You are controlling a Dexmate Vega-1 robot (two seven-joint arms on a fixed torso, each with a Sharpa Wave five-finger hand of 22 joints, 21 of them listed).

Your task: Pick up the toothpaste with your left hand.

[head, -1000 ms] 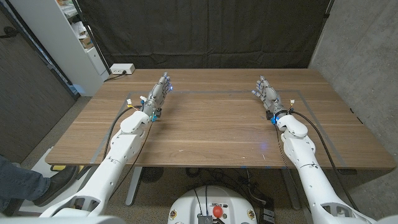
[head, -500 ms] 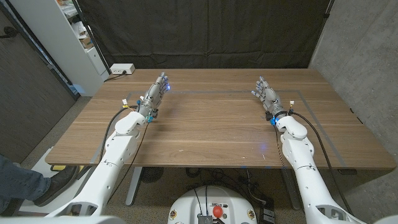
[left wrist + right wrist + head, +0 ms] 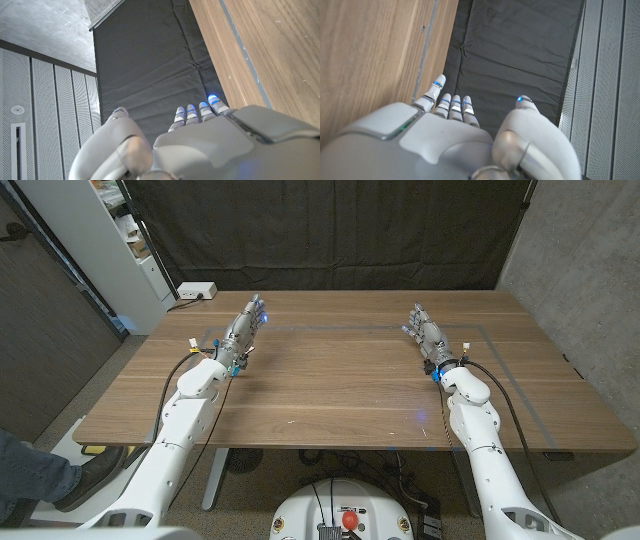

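Head view: brown wooden table (image 3: pixel 330 395) with a faint taped rectangle, dark curtain behind, white power strip (image 3: pixel 196 291) on the table at the far left corner. Left robot hand (image 3: pixel 243 332) near the far left part of the table, fingers extended toward the curtain, released, holding nothing. Right robot hand (image 3: pixel 427 332) mirrored on the far right, fingers likewise straight and apart, nothing held. Both well apart from each other.

Toothpaste: not found on the visible table surface (checked head view and both wrist views; wood, curtain and wall panels seen past the fingers). Location cannot be told from these frames.

Consequence for the coming move: direction from left robot hand to toothpaste, its long axis, and which arm is nearer all undetermined. Judgement: task not yet started; reach cannot be planned until the tube appears. Left wrist view: fingertips (image 3: pixel 214 99) lit blue, pointing past the table edge.
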